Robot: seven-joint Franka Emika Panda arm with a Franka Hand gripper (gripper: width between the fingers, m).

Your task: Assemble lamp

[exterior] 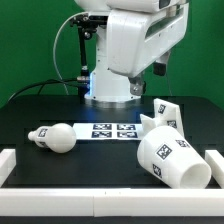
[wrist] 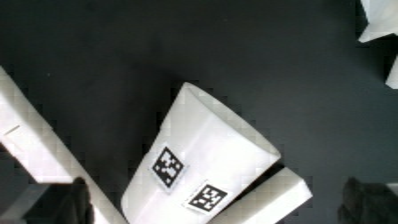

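The lamp parts lie apart on the black table. The rounded bulb [exterior: 55, 137] is at the exterior view's left. The large tapered shade [exterior: 172, 158] lies on its side at the right front. The blocky tagged base [exterior: 165, 113] stands just behind the shade. My gripper [exterior: 136, 90] hangs above the shade, mostly hidden by the arm. In the wrist view my gripper [wrist: 205, 208] is open and empty, its dark fingers [wrist: 45, 205] far apart. A white wedge-shaped part with two tags [wrist: 205, 150], apparently the shade, lies below, between them.
The marker board [exterior: 112, 130] lies flat at the table's middle. Low white walls edge the table at the left [exterior: 6, 160], front [exterior: 100, 205] and right [exterior: 214, 160]. A wall strip [wrist: 36, 140] also shows in the wrist view. The robot's base [exterior: 108, 85] stands at the back.
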